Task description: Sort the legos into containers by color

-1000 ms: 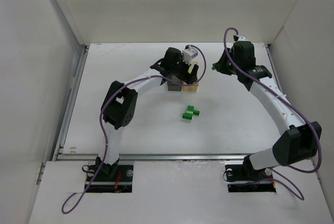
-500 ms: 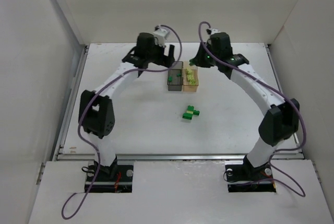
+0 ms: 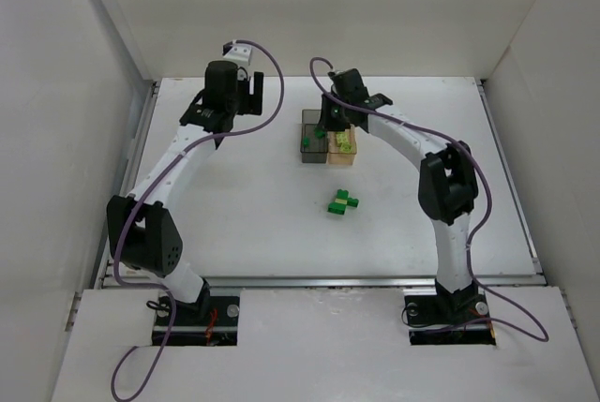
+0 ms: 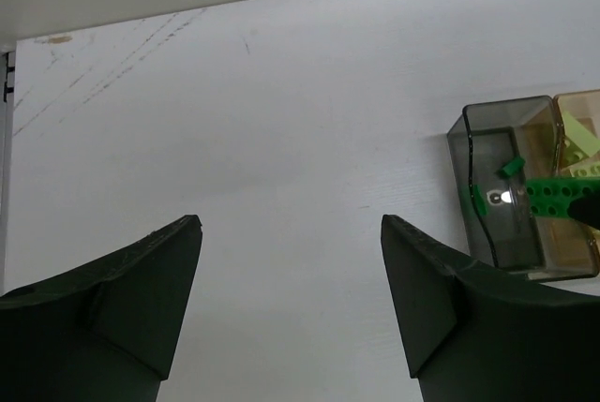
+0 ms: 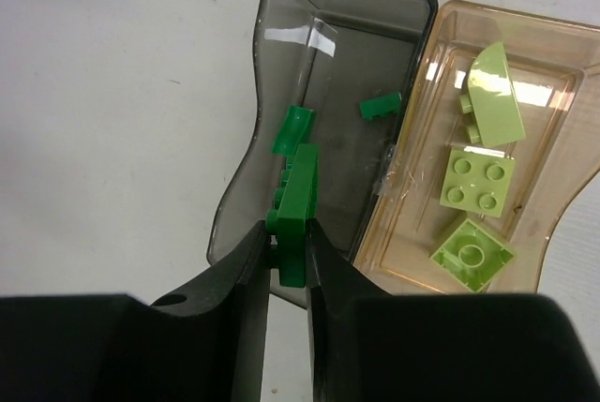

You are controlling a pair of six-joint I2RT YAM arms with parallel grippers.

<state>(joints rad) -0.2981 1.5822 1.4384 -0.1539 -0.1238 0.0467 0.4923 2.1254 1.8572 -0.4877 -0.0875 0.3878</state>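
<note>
The right gripper (image 5: 289,233) is clamped on a dark green lego (image 5: 298,198), pinched edge-on at its rear end. The rest of the brick juts ahead of the fingertips over the smoky grey container (image 5: 242,198).

The fingertips look to be about over the near wall of that box, which is the weak spot. Let go here, the brick could pivot on the rim and fall back onto the table (image 4: 281,93). A lower approach could knock the rim and shove both joined boxes.

Just right of the gripper runs the shared wall with the orange-tan container (image 5: 548,130), which holds three pale yellow-green legos (image 5: 479,180). A small drift that way would put a dark brick among them. Ahead of the held brick, two dark green pieces (image 5: 292,128) lie in the grey box.

The left gripper (image 4: 291,229) hangs with its fingers apart and nothing between them, the boxes well off to its right.

Half a second earlier the right gripper sat by the far edge of the orange-tan box; it has since shifted left over the grey one. The left arm has swung further left. The loose legos (image 3: 342,203) on the table have not moved.
</note>
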